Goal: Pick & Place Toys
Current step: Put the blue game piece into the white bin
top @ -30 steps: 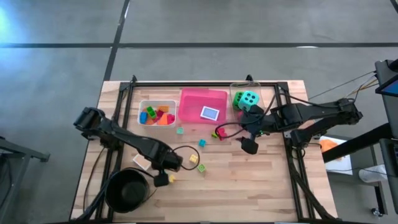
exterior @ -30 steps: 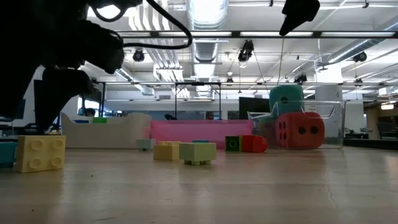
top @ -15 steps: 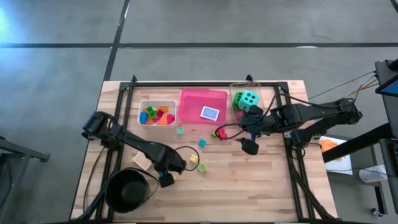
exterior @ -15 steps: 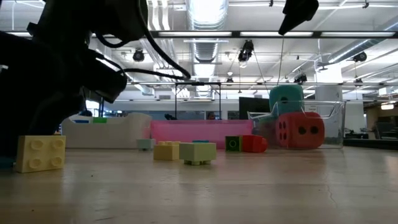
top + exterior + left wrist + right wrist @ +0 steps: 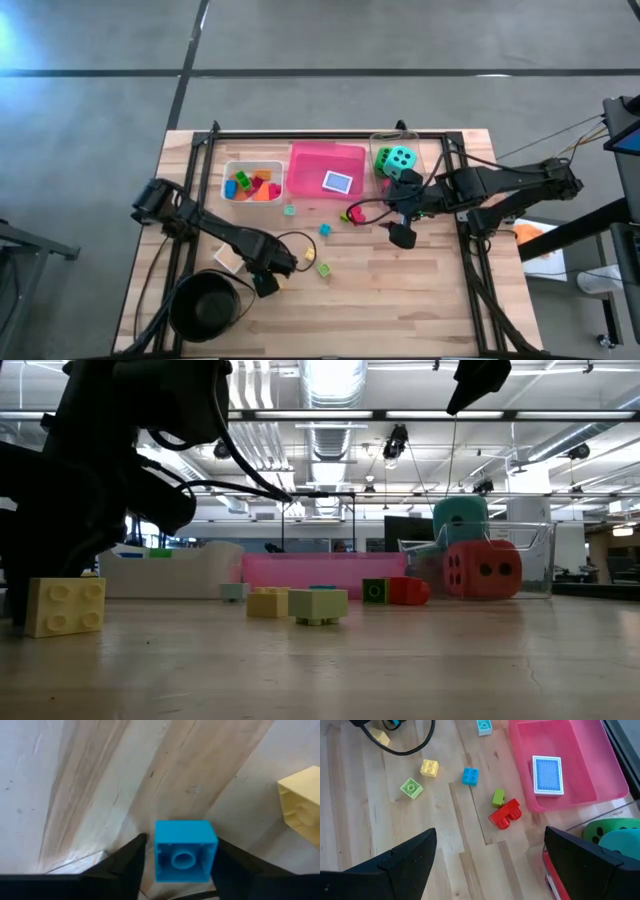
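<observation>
My left gripper (image 5: pixel 265 284) is down at the table near the black bowl (image 5: pixel 205 305). Its open fingers stand on either side of a small blue block (image 5: pixel 185 851), which lies on the wood with a ringed face up. A pale yellow block (image 5: pixel 302 800) lies just beside it. My right gripper (image 5: pixel 400 235) hangs open high over the table, right of the loose blocks: red (image 5: pixel 504 814), green (image 5: pixel 498 797), blue (image 5: pixel 469 776), yellow (image 5: pixel 429 767) and light green (image 5: pixel 411 788). They all rest flat on the wood. My left gripper comes at the blue block from above, pointing down. One finger (image 5: pixel 235 865) meets the block's side at its corner (image 5: pixel 216 842). A sliver of table shows between the other finger (image 5: pixel 127 862) and the block. Whether it has hold I cannot tell.
At the far edge stand a white tray (image 5: pixel 226 172) with several blocks, a pink tray (image 5: pixel 310 160) holding a card (image 5: pixel 338 182), and a clear tray (image 5: pixel 530 560) with a teal die (image 5: pixel 460 518), a red die (image 5: pixel 482 570) and a green die (image 5: pixel 383 157). A white card (image 5: pixel 228 262) lies by the left arm.
My left gripper has sunk to the table beside the pale yellow block and now stands over the blue block. The blocks have stayed where they were, and my right arm has kept still.
</observation>
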### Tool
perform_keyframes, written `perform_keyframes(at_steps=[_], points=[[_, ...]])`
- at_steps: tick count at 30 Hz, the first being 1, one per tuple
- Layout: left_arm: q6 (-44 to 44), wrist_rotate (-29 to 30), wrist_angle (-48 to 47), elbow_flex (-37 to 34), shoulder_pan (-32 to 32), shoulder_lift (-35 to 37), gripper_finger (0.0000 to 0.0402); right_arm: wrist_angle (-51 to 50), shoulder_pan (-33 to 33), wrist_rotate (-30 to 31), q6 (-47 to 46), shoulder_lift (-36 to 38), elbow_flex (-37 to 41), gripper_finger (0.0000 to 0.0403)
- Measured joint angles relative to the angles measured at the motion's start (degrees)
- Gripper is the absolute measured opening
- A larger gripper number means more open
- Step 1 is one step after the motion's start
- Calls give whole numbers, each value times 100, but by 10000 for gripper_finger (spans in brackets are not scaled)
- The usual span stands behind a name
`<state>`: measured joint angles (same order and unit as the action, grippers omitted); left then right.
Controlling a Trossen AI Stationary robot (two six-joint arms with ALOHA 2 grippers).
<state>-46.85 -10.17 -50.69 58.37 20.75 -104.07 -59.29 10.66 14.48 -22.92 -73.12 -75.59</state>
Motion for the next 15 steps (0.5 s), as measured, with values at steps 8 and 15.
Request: perform_keyframes(at_steps=[8, 15], points=[[-12, 13, -8, -1, -18, 41, 130, 5, 0, 2, -2, 0, -2, 362], [-9, 52, 15, -15, -22, 180, 130, 7, 0, 4, -2, 0, -2, 362]])
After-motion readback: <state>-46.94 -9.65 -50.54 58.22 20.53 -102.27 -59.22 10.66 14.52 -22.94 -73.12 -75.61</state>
